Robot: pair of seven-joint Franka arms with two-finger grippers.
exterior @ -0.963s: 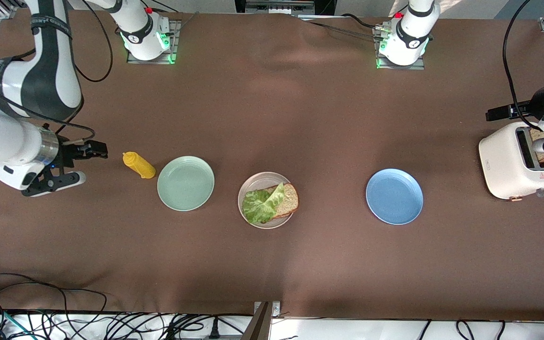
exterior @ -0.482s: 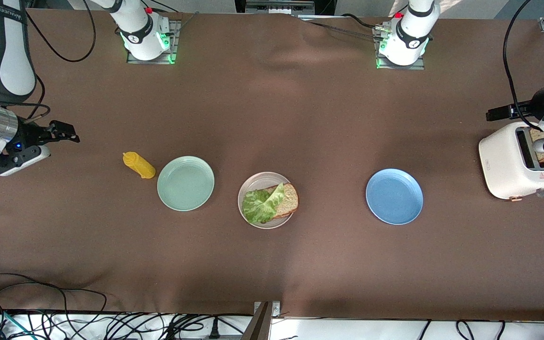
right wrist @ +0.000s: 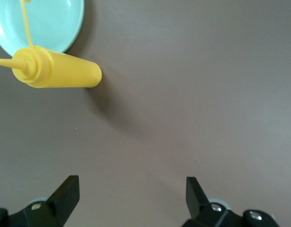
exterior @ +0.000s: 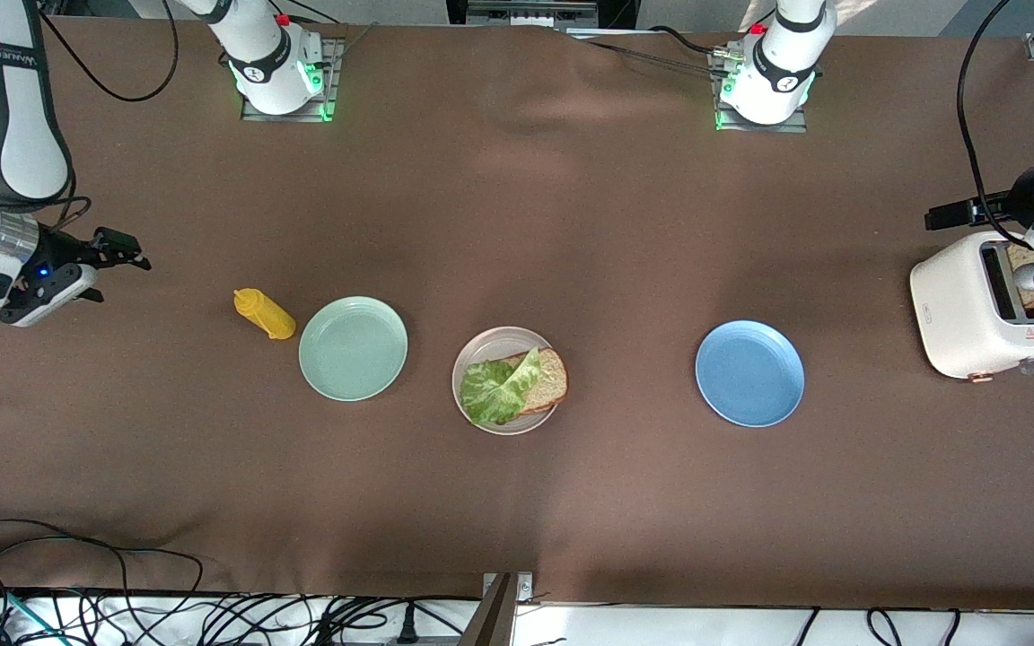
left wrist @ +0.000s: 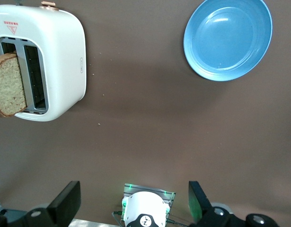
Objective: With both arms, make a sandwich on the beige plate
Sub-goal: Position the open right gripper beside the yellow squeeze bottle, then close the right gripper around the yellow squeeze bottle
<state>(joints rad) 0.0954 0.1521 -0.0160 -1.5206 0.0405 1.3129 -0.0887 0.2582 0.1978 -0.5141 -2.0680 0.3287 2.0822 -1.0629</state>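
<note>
Half-built sandwich (exterior: 517, 386) sits on the beige plate (exterior: 479, 348) mid-table, nearer the front edge than the bases: one bread slice (exterior: 548, 377) down, lettuce leaf (exterior: 497, 390) on top, draped toward the right arm's end and hanging past the bread onto the plate. We still need the second slice (left wrist: 10, 85); it stands upright in the toaster (exterior: 961, 314) at the left arm's end of the table, top half sticking out of the slot.

Left gripper (left wrist: 131, 208): jaws wide open, holding nothing, over the toaster. Right gripper (right wrist: 131, 198): also wide open and empty, over the table's right-arm end, well apart from the mustard bottle (exterior: 263, 313) lying beside the green plate (exterior: 353, 348). We'd call the right arm moving.

Handling, our guess: the slice is light, soft, crumbly, so pinch the exposed top across its flat faces, gently, and pull straight up so it doesn't snag in the slot. Lettuce is limp and loose; set the slice down flat or the leaf will slide off.

Unclear: in the front view the left arm's wrist covers part of the toaster top, and the left gripper's tips are mostly cut off. How deep the slice sits in the slot is hidden. Blue plate (exterior: 749, 373) has nothing on it.
</note>
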